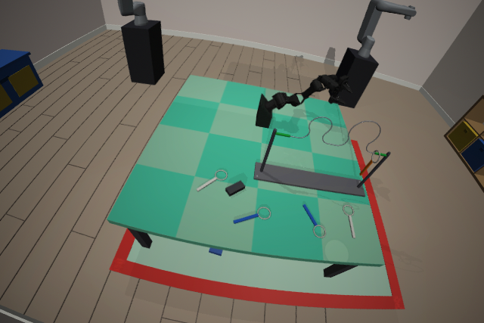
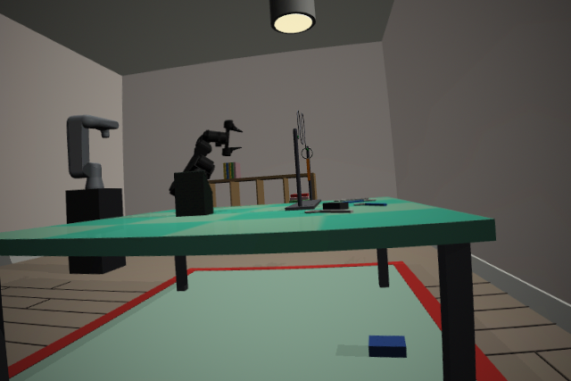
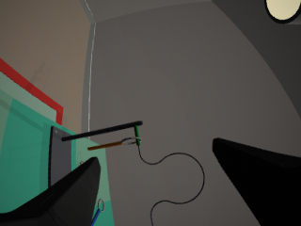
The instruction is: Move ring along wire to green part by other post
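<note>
The ring with the orange handle (image 1: 366, 167) (image 2: 308, 169) (image 3: 105, 146) hangs on the green part (image 1: 382, 153) (image 3: 137, 133) beside the right post (image 1: 371, 172) (image 3: 103, 131) of the top view. Its handle points down. The thin grey wire (image 1: 380, 130) (image 3: 204, 178) curves from there to the other green part (image 1: 283, 134) at the left post (image 1: 268, 151) (image 2: 296, 169). My gripper (image 1: 347, 97) (image 2: 241, 139) (image 3: 157, 154) is open and empty, raised above the table and apart from wire and ring. In the wrist view the handle shows near the left fingertip.
The posts stand on a dark base (image 1: 305, 179). In front lie two white-handled rings (image 1: 206, 184) (image 1: 351, 226), two blue-handled rings (image 1: 245, 218) (image 1: 309, 215) and a black block (image 1: 235, 187) (image 2: 335, 205). Two grey arms stand on pedestals beyond the table (image 1: 156, 202).
</note>
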You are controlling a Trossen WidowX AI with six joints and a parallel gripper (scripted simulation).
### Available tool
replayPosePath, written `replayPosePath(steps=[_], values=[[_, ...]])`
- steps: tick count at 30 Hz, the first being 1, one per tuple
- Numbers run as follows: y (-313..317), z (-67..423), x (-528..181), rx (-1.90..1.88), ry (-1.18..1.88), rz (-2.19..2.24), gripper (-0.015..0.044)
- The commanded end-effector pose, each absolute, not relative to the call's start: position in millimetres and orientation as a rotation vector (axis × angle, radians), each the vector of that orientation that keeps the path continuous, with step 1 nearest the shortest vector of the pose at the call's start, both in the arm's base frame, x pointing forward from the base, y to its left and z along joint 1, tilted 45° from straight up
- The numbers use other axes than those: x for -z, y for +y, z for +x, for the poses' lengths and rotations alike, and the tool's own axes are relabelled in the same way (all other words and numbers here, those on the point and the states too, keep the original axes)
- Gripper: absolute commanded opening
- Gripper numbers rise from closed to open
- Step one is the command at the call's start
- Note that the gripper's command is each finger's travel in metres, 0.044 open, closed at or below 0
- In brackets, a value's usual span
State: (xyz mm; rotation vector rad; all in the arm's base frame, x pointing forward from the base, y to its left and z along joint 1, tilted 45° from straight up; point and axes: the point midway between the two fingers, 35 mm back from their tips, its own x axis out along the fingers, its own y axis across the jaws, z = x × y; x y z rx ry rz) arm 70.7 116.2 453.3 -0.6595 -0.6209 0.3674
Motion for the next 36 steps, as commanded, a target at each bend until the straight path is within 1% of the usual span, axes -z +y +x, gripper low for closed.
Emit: replayPosePath(steps=[1, 9, 16, 23, 30, 36], values=[[116, 71, -454, -0.368, -0.622, -0.656, 0.0374], [87, 81, -497, -0.382, -0.689, -0.413, 0.0164], [55, 114, -535, -0.393, -0.709, -0.131, 0.0160], [38, 164, -558, -0.393, -0.672, 0.130, 0.0160], [37, 222, -565, -0.359, -0.599, 0.364, 0.0160], [53, 273, -558, -0.315, -0.513, 0.534, 0.0160]])
